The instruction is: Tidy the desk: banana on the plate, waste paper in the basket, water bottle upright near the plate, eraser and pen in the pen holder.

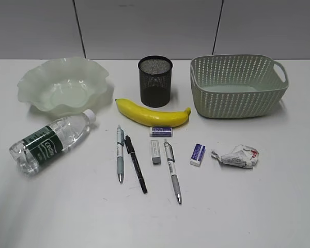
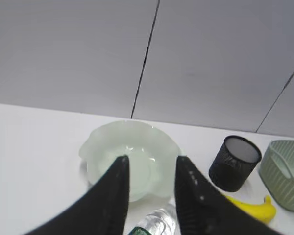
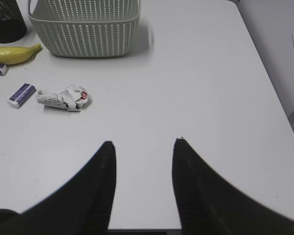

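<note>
Low in the frame, left gripper with two black fingers parted and nothing between them, framing the pale green plate with its wavy rim at centre on the white desk. At the bottom edge between the fingers, part of the water bottle, clear with a sliver of dark green label. At right, the black mesh pen holder upright, the banana just below it, the basket cut by the right edge, and a grey panelled wall filling the upper half.
</note>
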Available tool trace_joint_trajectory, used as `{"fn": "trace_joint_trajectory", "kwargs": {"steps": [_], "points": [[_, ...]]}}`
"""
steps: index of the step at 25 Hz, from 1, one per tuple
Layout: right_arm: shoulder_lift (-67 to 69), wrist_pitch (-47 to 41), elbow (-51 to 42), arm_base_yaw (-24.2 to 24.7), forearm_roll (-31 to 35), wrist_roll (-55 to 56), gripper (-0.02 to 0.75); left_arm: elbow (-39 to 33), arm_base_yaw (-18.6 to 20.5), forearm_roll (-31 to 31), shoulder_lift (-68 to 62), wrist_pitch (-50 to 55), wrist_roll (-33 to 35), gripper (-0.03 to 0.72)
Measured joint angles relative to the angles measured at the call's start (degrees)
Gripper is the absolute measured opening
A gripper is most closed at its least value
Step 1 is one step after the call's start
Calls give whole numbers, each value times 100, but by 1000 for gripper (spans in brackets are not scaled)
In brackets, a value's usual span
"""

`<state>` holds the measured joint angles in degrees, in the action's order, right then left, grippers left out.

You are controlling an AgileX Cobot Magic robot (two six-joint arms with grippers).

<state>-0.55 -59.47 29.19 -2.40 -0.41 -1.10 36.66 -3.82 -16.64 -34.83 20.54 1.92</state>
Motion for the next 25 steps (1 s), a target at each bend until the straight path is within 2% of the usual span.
{"fn": "trace_joint_trajectory", "kwargs": {"steps": [6,14,20,22,25], "points": [[-2,0,0,0,0,0,318,1229,-279,-22,-2417,342,295,239],[-2,0,0,0,0,0,318,3146,-1550,-4,-4881,961,839,249],[-2,0,0,0,0,0,318,4439,-2415,36,-6345,1288,1040,325],[-2,0,0,0,0,0,318,4759,-2588,219,-6766,1395,1115,351],[-2,0,0,0,0,0,318,5105,-2760,1063,-7188,1693,1322,364]]}}
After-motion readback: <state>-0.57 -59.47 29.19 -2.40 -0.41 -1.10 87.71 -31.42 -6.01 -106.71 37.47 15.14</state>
